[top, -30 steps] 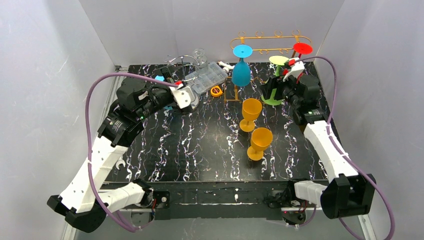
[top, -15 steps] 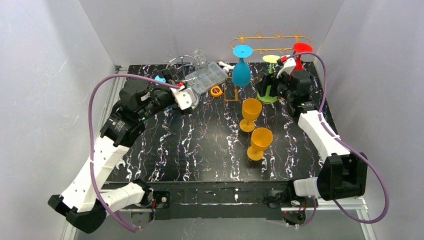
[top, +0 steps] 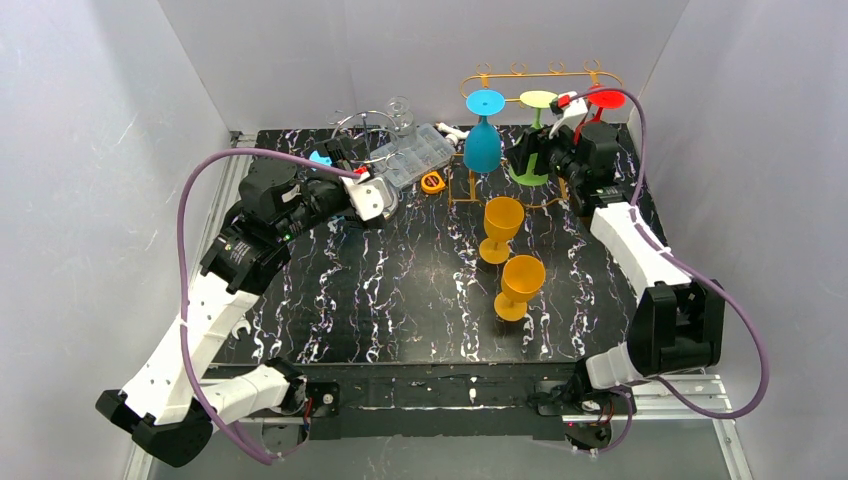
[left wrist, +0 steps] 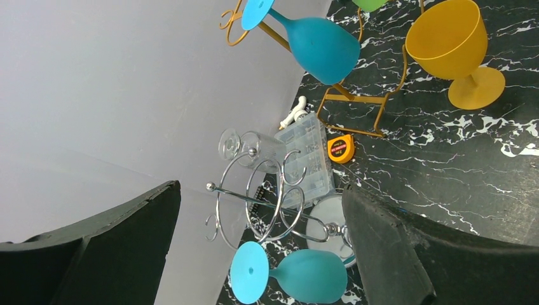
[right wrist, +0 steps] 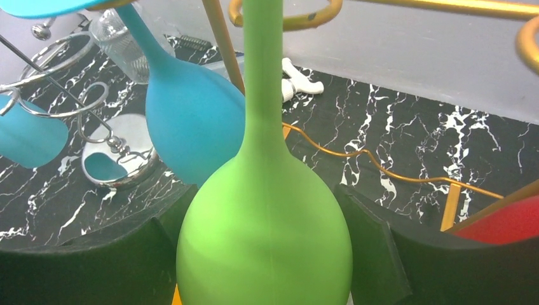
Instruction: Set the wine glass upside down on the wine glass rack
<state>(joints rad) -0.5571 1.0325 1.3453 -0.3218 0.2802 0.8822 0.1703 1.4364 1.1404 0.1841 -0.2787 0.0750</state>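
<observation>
Jaws of right gripper (right wrist: 264, 254) clasped wide around bowl of upturned green wine glass (right wrist: 264, 190), stem above reaching gold rack (right wrist: 438, 6); likely light, slippery, best held there.

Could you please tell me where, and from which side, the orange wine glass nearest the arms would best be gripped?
Probably across the bowl of the near orange glass, with level fingers coming from the near side. It stands upright, its bowl wide and its stem short and low. Nothing stands before it, while the other orange glass stands close behind.
</observation>
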